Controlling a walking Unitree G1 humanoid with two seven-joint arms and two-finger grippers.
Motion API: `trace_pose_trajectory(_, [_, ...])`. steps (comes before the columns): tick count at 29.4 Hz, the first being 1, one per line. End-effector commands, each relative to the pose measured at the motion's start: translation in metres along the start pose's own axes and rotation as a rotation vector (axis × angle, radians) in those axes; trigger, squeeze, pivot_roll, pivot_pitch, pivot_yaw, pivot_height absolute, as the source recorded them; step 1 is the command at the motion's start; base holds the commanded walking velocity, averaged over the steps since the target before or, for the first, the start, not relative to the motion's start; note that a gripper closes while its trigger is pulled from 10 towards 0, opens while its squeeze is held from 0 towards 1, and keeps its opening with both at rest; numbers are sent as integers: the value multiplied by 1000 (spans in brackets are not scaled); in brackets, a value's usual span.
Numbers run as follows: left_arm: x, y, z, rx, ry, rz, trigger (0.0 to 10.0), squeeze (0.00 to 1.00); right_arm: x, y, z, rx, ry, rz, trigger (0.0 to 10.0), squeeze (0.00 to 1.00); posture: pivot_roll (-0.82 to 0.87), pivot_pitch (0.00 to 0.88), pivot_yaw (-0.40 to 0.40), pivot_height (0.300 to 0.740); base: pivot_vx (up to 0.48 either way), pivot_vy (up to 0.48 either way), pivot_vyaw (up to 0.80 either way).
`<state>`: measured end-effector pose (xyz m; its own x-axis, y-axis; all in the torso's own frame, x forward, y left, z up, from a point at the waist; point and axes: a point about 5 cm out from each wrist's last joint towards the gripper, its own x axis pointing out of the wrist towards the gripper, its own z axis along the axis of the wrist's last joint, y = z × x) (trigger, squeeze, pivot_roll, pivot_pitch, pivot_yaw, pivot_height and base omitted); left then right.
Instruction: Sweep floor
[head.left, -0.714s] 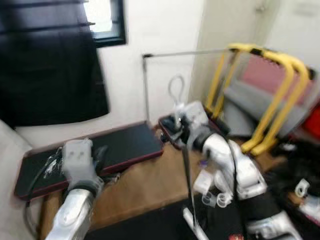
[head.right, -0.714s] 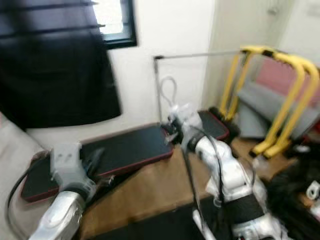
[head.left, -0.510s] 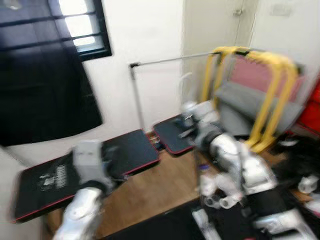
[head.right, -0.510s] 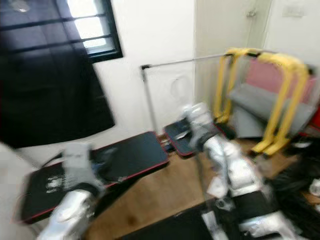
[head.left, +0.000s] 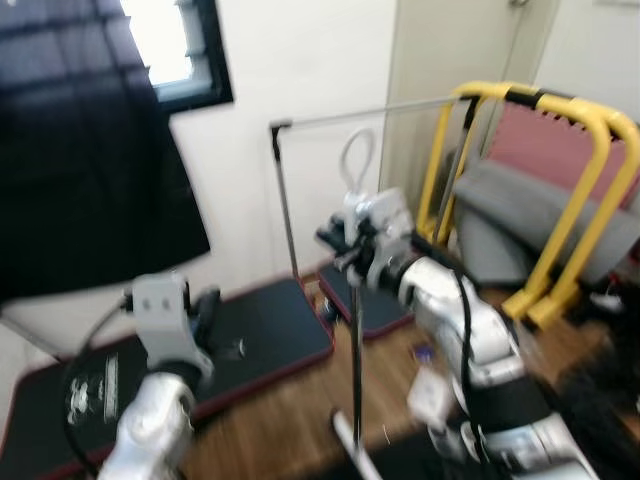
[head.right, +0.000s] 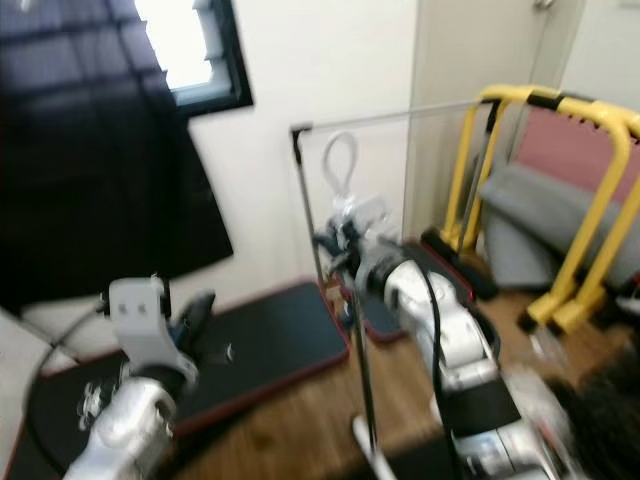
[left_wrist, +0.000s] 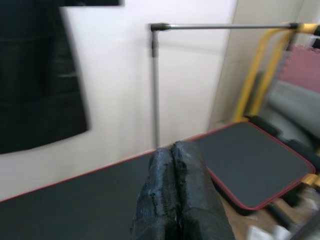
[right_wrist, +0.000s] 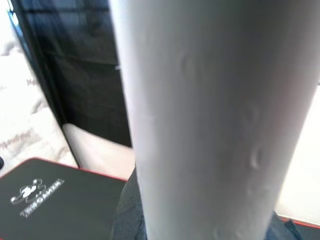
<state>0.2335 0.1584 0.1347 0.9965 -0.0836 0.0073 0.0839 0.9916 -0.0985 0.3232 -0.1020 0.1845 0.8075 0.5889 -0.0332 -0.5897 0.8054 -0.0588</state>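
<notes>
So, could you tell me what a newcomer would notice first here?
Probably the right gripper at centre, shut on the upright broom handle with its white hanging loop on top. Next, the bright yellow frame to the right, and the black red-edged mat on the wooden floor by the left gripper.

Black mats (head.left: 250, 330), metal rail (head.left: 285, 200) and yellow frame (head.left: 560, 180) crowd the wood floor (head.left: 290, 420).

The broom (head.left: 356, 350) is a thin grey pole with a looped hanger on top, standing pretty much upright, its white base down on the wooden floor (head.left: 290, 420) near the middle.
</notes>
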Motion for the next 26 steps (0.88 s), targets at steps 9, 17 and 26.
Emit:
trace_pose_trajectory(9, [3,-4,-2,7,3,-29,10000,0,6,16,2,-15,13,60,10000,0,-109,0,-16,740,358,0,0])
trace_pose_trajectory(17, [2,-6,-1,3,5,-42,10000,0,6,17,3,-6,13,51,10000,0,-103,0,-12,740,346,0,0])
trace_pose_trajectory(26, [-4,-15,0,-19,20,-97,10000,0,17,16,5,-40,13,-16,10000,0,-87,6,-11,740,0,0,0])
